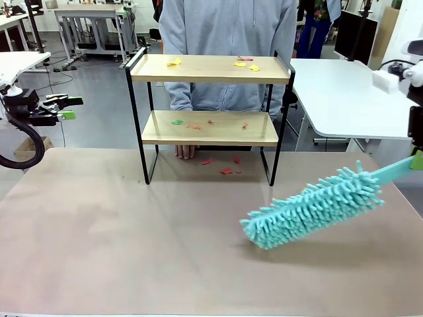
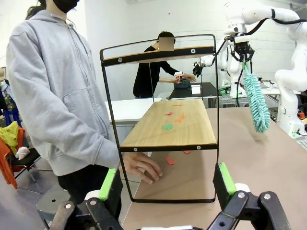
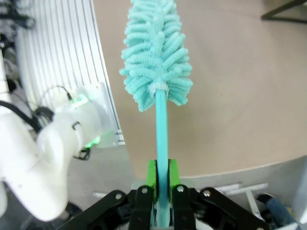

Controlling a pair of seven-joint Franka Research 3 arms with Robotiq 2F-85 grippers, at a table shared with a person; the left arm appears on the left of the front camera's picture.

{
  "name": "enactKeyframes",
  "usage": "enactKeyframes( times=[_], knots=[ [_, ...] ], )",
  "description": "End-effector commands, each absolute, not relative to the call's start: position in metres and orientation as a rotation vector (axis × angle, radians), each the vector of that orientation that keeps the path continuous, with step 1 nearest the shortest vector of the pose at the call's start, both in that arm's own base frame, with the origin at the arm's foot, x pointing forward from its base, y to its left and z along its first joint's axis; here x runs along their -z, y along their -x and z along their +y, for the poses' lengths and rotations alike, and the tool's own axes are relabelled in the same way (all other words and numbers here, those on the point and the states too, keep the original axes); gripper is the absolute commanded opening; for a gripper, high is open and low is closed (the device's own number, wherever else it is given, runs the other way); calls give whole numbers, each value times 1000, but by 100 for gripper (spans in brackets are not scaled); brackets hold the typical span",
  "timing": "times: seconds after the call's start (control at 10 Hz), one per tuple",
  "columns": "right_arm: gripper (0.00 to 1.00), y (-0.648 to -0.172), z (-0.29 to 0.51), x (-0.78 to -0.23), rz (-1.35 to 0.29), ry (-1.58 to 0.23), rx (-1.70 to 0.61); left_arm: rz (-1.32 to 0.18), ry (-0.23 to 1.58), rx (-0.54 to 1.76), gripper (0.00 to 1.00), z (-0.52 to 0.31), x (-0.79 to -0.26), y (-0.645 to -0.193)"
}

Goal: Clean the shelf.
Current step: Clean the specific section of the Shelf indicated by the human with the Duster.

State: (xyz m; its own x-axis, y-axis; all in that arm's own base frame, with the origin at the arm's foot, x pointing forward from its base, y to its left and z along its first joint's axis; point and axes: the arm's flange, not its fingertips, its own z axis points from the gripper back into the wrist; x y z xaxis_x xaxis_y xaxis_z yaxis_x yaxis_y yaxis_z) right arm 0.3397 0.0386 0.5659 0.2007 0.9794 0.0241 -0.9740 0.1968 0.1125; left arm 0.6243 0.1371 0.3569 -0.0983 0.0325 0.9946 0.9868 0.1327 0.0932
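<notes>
Tan matting covers the table (image 1: 119, 251), with red scraps (image 1: 225, 166) lying under the shelf (image 1: 205, 69), which stands at the far middle before a person (image 1: 225, 26); white desks (image 1: 344, 99) stand in the room behind. The right gripper (image 3: 162, 168) pinches the handle of a teal duster (image 1: 317, 205); the left gripper (image 1: 70, 107) hangs spread wide.

The shelf (image 1: 205, 69) is made of light wood boards in a black frame. Yellow scraps (image 1: 174, 63), red scraps (image 1: 227, 171) and a green scrap (image 1: 177, 121) are seen. The duster (image 1: 314, 208) is coloured turquoise throughout, the table (image 1: 119, 251) plain beige-brown, the hoodie (image 1: 225, 26) grey. Green pads (image 2: 224, 178) are borne on the black left gripper (image 2: 168, 178).
</notes>
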Motion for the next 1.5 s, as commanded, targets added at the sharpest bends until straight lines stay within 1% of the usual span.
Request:
enactKeyframes(
  times=[0.0, 0.2, 0.5, 0.7, 0.8, 1.1, 1.2, 1.3, 1.4],
  knots=[
    [13, -326, 81, -573, 3, -171, -1257, -1372, 1094, 1166, 100, 137, -359, -623],
    [13, -310, 120, -573, -62, -237, -1115, -1372, 1094, 1166, 100, 137, -359, -623],
    [13, -282, 181, -557, -134, -258, -889, -1372, 1094, 1166, 100, 137, -359, -623],
    [13, -274, 193, -550, -161, -266, -774, -1372, 1094, 1166, 100, 137, -359, -623],
    [13, -284, 182, -563, -102, -257, -898, -1372, 1094, 1166, 100, 137, -359, -623],
    [13, -284, 182, -563, -102, -257, -898, -1372, 1094, 1166, 100, 137, -359, -623],
    [13, -281, 185, -556, -108, -255, -858, -1372, 1094, 1166, 100, 137, -359, -623],
    [13, -272, 227, -543, -114, -184, -772, -1372, 1094, 1166, 100, 137, -359, -623],
    [13, -269, 255, -529, -135, -206, -705, -1372, 1094, 1166, 100, 137, -359, -623]
  ],
)
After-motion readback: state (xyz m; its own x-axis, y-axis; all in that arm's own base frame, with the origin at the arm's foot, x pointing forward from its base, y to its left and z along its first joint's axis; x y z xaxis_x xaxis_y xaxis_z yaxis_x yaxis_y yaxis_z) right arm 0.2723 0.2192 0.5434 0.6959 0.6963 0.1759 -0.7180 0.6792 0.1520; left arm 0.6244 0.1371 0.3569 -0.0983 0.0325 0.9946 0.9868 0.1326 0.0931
